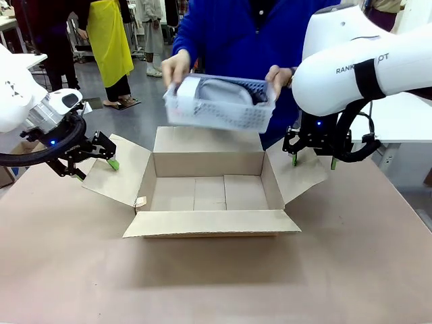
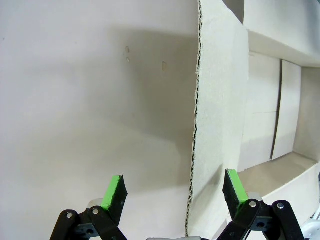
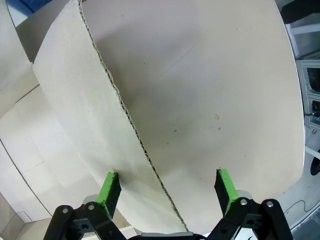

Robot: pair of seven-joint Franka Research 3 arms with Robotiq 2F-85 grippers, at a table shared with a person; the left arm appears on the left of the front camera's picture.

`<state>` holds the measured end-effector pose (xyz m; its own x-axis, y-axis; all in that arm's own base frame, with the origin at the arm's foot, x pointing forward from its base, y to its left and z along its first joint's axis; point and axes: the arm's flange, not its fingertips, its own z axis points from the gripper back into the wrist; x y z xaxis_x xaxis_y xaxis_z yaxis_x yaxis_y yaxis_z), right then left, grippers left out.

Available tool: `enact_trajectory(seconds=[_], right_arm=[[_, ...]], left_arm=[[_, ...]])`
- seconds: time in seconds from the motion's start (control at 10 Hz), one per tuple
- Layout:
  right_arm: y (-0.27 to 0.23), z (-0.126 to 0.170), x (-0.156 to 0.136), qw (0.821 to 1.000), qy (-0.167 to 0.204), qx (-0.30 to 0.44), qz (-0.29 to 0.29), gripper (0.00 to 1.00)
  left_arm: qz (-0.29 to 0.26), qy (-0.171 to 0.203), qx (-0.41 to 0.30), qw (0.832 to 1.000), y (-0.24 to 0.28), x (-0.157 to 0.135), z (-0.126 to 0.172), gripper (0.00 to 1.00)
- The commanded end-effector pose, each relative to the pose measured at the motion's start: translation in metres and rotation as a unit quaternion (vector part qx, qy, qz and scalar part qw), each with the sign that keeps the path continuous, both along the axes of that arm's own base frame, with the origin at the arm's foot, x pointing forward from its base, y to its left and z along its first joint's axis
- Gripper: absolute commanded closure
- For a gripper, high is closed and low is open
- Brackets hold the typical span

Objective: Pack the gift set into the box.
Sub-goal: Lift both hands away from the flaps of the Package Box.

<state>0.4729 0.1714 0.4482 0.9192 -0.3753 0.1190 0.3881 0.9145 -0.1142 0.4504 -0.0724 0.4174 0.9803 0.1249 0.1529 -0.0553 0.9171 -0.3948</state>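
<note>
— Well, start at the left. What is that arm doing beside the cardboard carton [image 1: 209, 164]?

— The left gripper [image 1: 96, 169] sits at the outer edge of the left flap [image 1: 121, 172], jaws spread wide. In its wrist view the gripper [image 2: 175, 192] has the corrugated edge of that flap [image 2: 215, 100] running up between the green pads [image 2: 114, 192], and neither pad pinches it. I'd guess it is there so the flap stays splayed out toward the table's left edge.

— And the middle?

— The carton lies open and bare inside, mid-table [image 1: 351, 270], with its near flap [image 1: 209, 223] folded down toward us. Above its far wall a person holds the white lattice basket [image 1: 219, 104], one hand [image 1: 177, 67] at each end [image 1: 279, 76], with grey rounded things inside. It's tipped a little and not yet in the carton.

— So the flaps are held out for it?

— Likely. The basket looks only slightly narrower than the opening.

— And the right?

— Same story. The right gripper [image 1: 314, 162] hangs over the right flap [image 1: 297, 179], and in its wrist view the gripper [image 3: 167, 190] has its jaws apart, straddling that flap's edge [image 3: 75, 115] and gripping nothing.
</note>
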Motion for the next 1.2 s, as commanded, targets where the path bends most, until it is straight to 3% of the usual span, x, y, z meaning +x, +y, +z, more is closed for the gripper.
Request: enact_trajectory(seconds=[0.0, 1.1], right_arm=[[0.0004, 0.0020, 0.0010, 1.000, -0.005, -0.012, -0.010, 0.00], [0.0004, 0.0020, 0.0010, 1.000, -0.005, -0.012, -0.010, 0.00]], left_arm=[[0.006, 0.002, 0.005, 1.000, -0.0005, -0.0007, 0.0027, 0.00], [0.006, 0.002, 0.005, 1.000, -0.0005, -0.0007, 0.0027, 0.00]])
